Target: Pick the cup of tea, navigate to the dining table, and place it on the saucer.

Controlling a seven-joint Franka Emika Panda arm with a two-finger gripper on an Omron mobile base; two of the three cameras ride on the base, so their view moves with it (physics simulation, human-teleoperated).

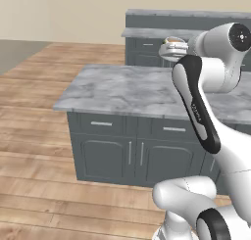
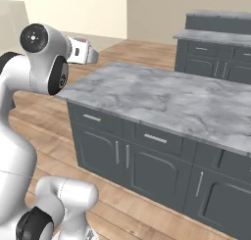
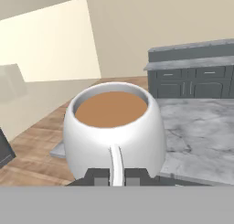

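White teacup (image 3: 114,127), brown tea inside

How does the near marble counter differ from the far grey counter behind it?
The near counter has one wide, flat marbled top; the far counter has two levels, a lower top and a raised back ledge. The near counter stands free on the wood floor, close to the robot; the far counter stands behind it, toward the wall. Both have grey marbled tops, dark grey bodies and drawers with pale handles.

One cup of tea (image 3: 113,127); one gripper (image 3: 117,176); two counters.
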